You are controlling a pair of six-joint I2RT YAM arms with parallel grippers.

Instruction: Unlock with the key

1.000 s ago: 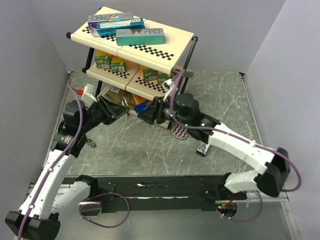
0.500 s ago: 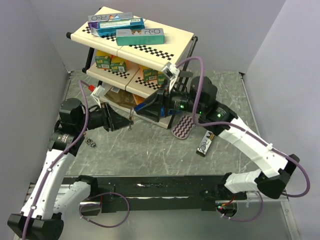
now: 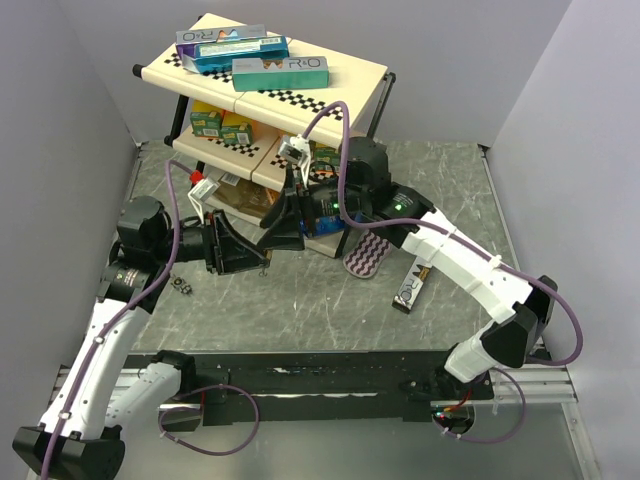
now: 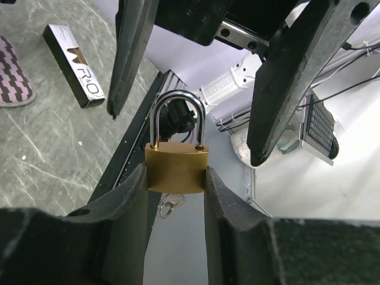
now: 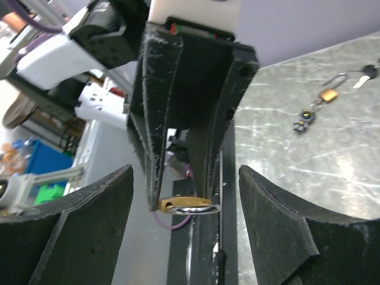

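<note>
Gripping the padlock (image 4: 177, 171) in my left gripper (image 4: 176, 178), right gripper (image 5: 184, 172) gaping wide either side of the shackle (image 4: 178, 113); I'd centre up gently, as the key ring (image 4: 168, 206) sits beneath the body.

Your grey marbled table (image 3: 300, 300) carries a tiered shelf rack (image 3: 360, 75) toward its far edge, with teal boxes (image 3: 280, 68) on top and green boxes (image 3: 222, 125) below. A striped pouch (image 3: 365, 258), a black R&O box (image 3: 409, 291) and a key bunch (image 3: 182, 288) lie on the tabletop.
</note>
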